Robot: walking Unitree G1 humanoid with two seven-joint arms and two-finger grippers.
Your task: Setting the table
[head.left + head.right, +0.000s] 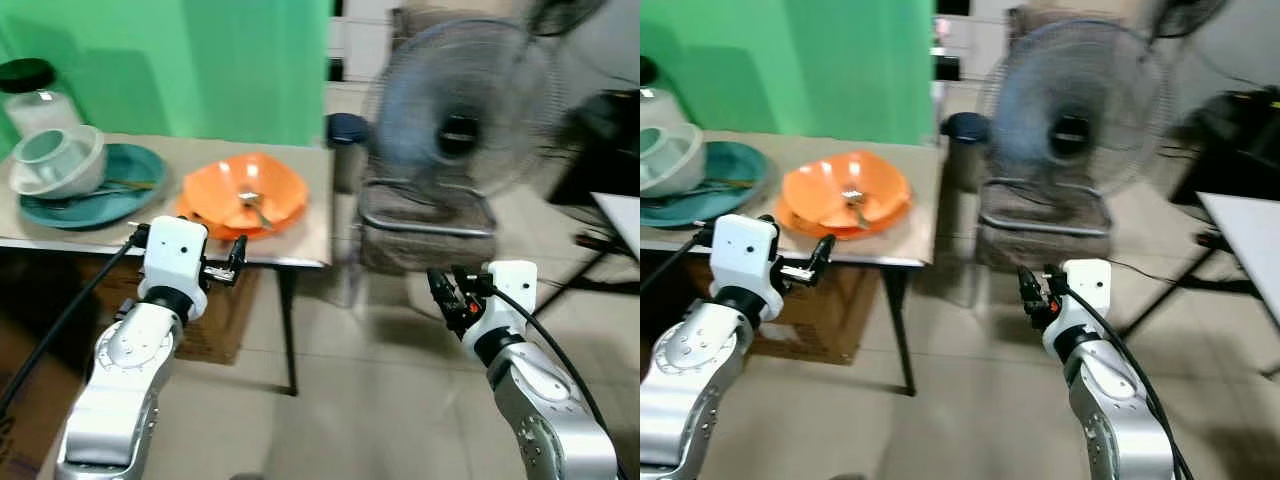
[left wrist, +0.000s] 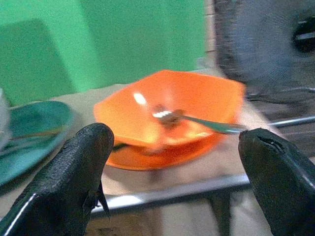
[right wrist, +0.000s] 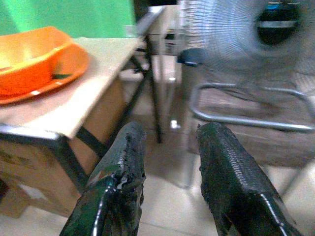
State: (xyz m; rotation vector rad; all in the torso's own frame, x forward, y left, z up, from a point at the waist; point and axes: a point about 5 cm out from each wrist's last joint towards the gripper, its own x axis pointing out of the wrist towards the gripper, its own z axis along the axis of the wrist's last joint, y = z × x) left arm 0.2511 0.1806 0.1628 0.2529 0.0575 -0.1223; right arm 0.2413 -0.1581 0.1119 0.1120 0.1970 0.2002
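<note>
At the far left of the table: a black-lidded jar with no legible label, then a white bowl resting on a teal plate, then an orange bowl holding a fork on an orange plate close to the table's front edge. Just before that edge hovers the left gripper, fingers spread wide, holding nothing. Right of the table's corner lies open tiled floor, where the right gripper hangs with fingers slightly parted, before a chair and standing fan; no writing readable anywhere.
</note>
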